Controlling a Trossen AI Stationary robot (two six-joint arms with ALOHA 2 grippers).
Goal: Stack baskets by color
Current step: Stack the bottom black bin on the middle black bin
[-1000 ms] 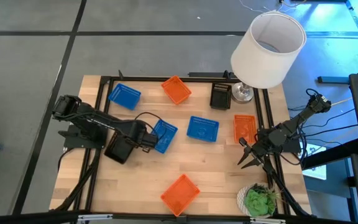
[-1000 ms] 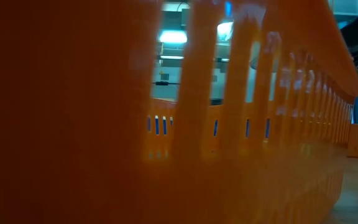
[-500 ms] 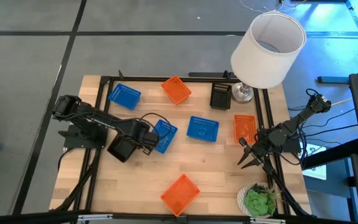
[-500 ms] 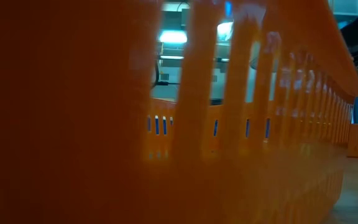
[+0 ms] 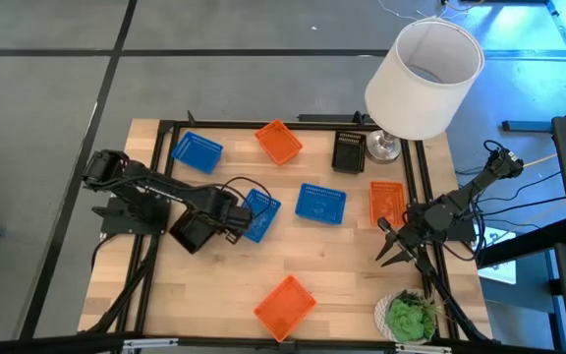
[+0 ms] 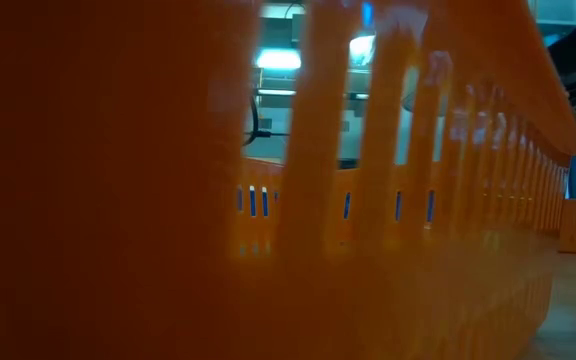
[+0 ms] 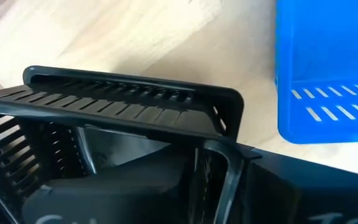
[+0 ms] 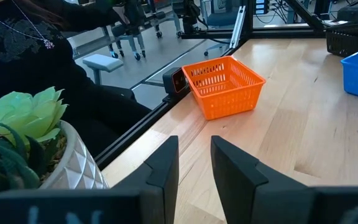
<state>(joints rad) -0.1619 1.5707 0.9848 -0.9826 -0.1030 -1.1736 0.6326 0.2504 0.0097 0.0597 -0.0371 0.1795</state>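
My left gripper points down over a black basket that lies on the table's left half, just left of a blue basket. Its fingers stand open on either side of one basket wall. Two more blue baskets, three orange baskets and a second black basket rest apart on the wood, bottoms down. My right gripper waits open and level at the table's right edge, holding nothing. My left gripper comes from above with one finger inside the black basket and the other outside its wall, near a corner. I cannot tell whether either finger touches the wall. The basket's far rim shows above the wood.
A large white lampshade stands over the far right corner, and a green plant sits in a white pot at the near right. A black frame runs around the table. The near orange basket fills the low view.
My left gripper has rolled a little about its downward line while staying over the black basket. The right arm and the other baskets have kept still.
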